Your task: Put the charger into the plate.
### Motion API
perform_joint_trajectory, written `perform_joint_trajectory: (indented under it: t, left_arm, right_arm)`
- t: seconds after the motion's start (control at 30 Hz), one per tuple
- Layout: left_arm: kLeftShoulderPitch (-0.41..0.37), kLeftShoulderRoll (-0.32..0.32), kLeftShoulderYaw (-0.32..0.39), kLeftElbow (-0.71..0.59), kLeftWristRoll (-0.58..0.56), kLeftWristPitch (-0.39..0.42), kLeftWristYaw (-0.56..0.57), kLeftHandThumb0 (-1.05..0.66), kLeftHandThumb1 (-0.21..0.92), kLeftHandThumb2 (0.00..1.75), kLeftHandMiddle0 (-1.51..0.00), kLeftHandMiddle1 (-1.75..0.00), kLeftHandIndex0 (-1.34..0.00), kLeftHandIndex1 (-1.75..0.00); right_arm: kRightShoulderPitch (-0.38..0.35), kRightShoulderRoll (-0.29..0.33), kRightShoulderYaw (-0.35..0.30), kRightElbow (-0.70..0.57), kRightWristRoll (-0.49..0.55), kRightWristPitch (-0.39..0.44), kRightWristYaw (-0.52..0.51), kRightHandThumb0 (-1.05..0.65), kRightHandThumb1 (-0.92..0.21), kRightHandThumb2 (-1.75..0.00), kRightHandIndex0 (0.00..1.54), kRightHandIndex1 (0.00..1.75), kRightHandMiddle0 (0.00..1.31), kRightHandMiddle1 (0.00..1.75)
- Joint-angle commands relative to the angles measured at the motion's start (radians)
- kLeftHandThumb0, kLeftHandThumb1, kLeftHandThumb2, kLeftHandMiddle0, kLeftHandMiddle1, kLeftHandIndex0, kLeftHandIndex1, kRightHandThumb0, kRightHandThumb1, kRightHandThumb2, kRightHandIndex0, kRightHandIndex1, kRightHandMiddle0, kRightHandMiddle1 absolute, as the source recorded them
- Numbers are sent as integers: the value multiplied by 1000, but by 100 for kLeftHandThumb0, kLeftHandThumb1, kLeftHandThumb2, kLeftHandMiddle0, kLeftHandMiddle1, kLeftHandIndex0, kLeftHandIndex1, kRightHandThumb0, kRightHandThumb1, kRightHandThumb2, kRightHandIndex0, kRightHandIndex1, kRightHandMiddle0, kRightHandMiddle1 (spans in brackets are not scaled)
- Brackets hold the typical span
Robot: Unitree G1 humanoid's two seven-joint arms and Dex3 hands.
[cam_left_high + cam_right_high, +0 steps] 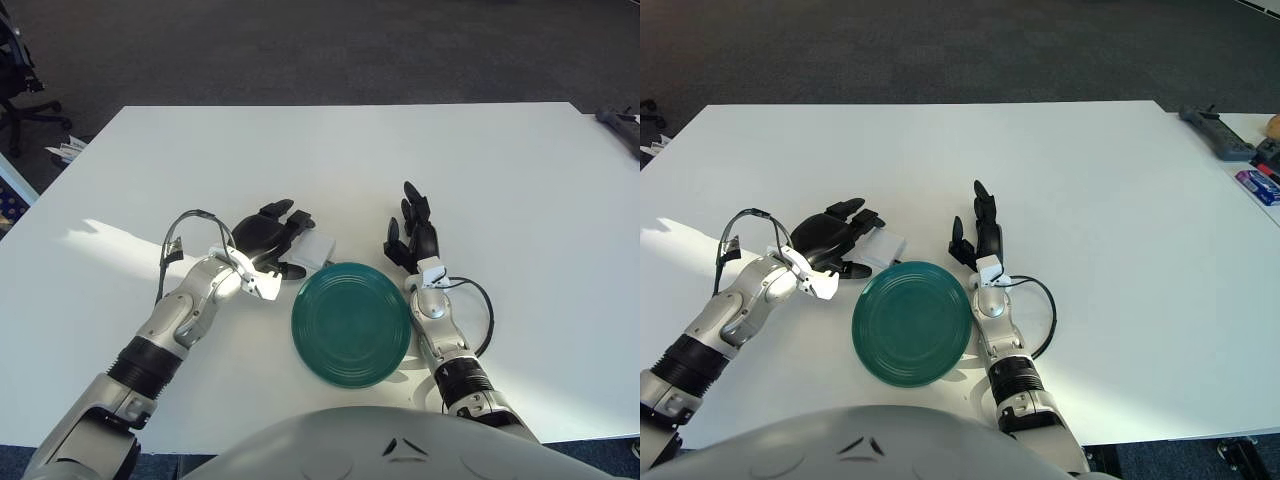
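The white charger (318, 246) lies on the white table just off the upper-left rim of the green plate (351, 323), which has nothing in it. My left hand (283, 240) sits over the charger's left end. Its black fingers curl over the top and its thumb comes in from below, so only the charger's right part shows. My right hand (412, 232) shows beside the plate's upper-right rim, fingers extended and holding nothing.
A dark tool (1215, 130) and small packets (1260, 185) lie at the table's far right edge. An office chair (15, 90) stands off the left side. Loose cables loop from both wrists.
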Motion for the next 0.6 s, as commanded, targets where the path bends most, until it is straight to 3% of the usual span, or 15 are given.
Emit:
perform_joint_trajectory:
  t: [0.0,0.57]
  left_arm:
    - [-44,3,-18,38,4,-8,-24,-105,92,52,-23,0,-13,-101]
    - [-103,-18,-77,181,43,-28,40,-104,92,51,-23,0,-16,-102]
  right_arm:
    - [158,0,24,187,-29,-16,-1,-93,-92,-84,18,1,0,39]
    - [163,5,24,187,-21,-19,7,-93,-92,-85,18,0,0,37]
